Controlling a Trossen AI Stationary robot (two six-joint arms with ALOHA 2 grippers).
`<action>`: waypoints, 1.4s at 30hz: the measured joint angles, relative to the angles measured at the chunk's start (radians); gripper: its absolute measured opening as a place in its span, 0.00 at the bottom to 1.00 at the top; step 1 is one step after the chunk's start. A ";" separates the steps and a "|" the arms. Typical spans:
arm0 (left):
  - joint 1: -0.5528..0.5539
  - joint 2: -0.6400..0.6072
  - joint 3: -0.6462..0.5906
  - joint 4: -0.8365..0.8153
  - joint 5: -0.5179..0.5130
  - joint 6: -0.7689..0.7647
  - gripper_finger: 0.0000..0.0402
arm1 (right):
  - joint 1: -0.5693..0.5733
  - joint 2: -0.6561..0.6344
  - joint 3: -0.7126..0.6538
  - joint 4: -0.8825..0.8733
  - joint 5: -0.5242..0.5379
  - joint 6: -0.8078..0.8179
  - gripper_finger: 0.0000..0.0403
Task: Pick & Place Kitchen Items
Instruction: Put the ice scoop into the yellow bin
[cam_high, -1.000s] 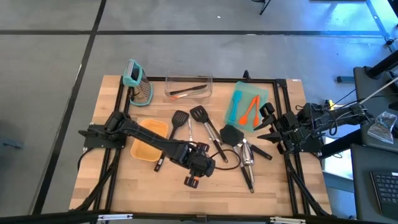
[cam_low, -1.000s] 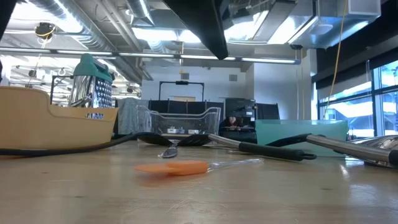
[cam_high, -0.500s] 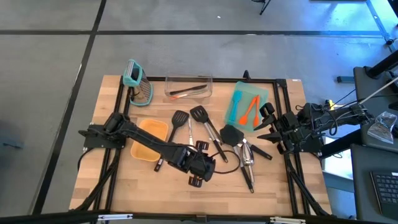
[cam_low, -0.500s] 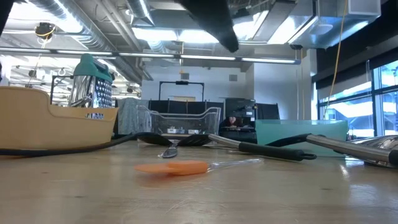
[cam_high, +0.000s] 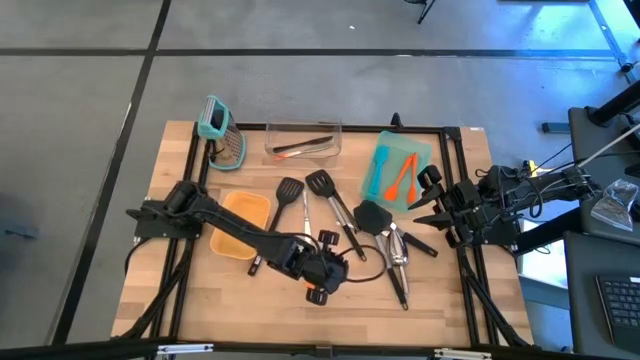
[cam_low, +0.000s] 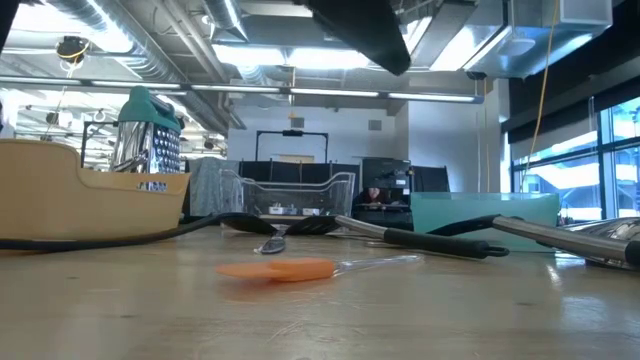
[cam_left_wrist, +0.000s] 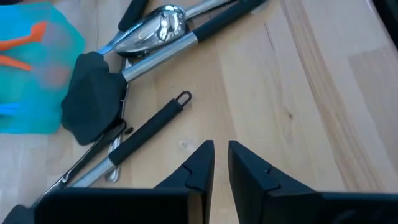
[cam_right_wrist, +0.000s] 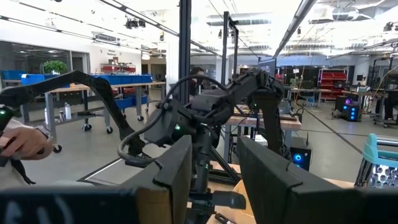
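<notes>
1. Wooden table (cam_high: 180, 300), seen from above, with both arms and all the utensils on it.
2. Left arm, stretched from the table's left edge toward the middle front; left gripper (cam_high: 322, 283) well above bare wood, jaws drawn to a narrow gap with nothing between them, as the left wrist view shows (cam_left_wrist: 221, 163).
3. Right arm, folded at the table's right edge; right gripper (cam_high: 425, 205) raised and facing across the table, jaws partly apart and empty.
4. Teal tray (cam_high: 425, 155) at the back right, with orange spatulas (cam_high: 402, 180) and a blue one inside.
5. Yellow bin (cam_high: 235, 240) beside the left arm.
6. Clear bin (cam_high: 300, 128) at the back, with thin utensils lying in it.
7. Teal-handled grater (cam_high: 222, 130) at the back left corner.
8. Two black slotted turners (cam_high: 305, 185) in the middle, handles pointing toward the front.
9. Black spatula (cam_left_wrist: 93, 99) and silver scoop (cam_left_wrist: 155, 28), crossed in a pile just right of the left gripper.
10. Orange spatula (cam_low: 278, 269) lying flat on the table in the low view.
</notes>
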 joint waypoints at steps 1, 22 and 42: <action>-0.001 -0.006 -0.026 0.050 0.009 -0.007 0.10 | 0.000 0.000 0.000 0.000 0.000 0.000 0.34; 0.037 -0.435 -0.835 0.969 -0.069 -0.104 0.10 | -0.005 0.001 0.000 -0.004 0.057 0.000 0.34; 0.247 -0.569 -0.912 0.979 -0.282 -0.035 0.10 | -0.046 0.163 0.175 -0.512 0.392 0.260 0.34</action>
